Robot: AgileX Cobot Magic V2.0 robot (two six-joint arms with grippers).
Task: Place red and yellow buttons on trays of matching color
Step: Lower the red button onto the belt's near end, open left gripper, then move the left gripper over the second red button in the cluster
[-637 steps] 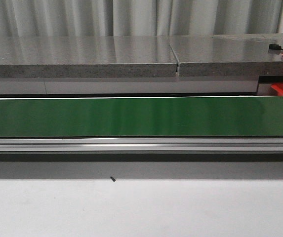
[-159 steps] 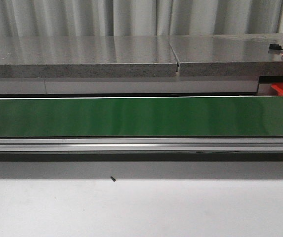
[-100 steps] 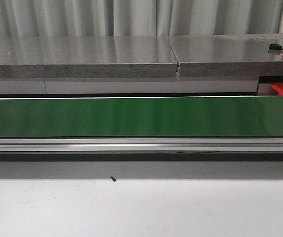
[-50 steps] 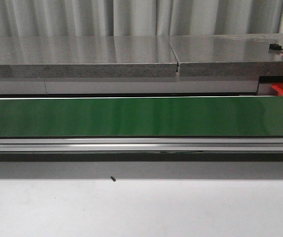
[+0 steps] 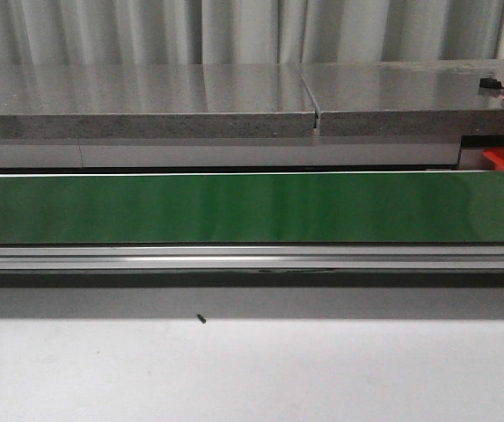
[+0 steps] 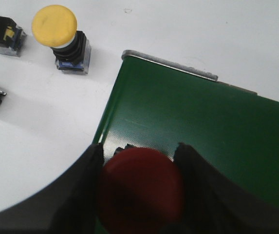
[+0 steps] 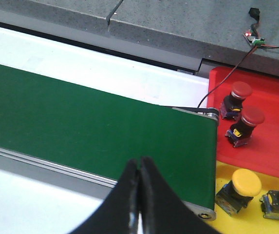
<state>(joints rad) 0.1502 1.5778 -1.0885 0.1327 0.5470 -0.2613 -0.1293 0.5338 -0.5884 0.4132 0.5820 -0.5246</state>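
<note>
Showing only a green belt point(image 5: 252, 208) from the front. Clenched on a red button point(image 6: 141, 187) over the belt end: left gripper point(image 6: 139, 195). Pinched shut, holding nothing: right gripper point(image 7: 139, 195); red tray point(image 7: 270, 126) holding two red buttons, yellow tray point(image 7: 222, 224) two yellow. No legible writing.

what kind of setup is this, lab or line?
Likely a lab mock-up of a sorting line: a green conveyor belt beside a grey stone-look counter, a red tray with push buttons, and the left gripper holding a red button.
</note>
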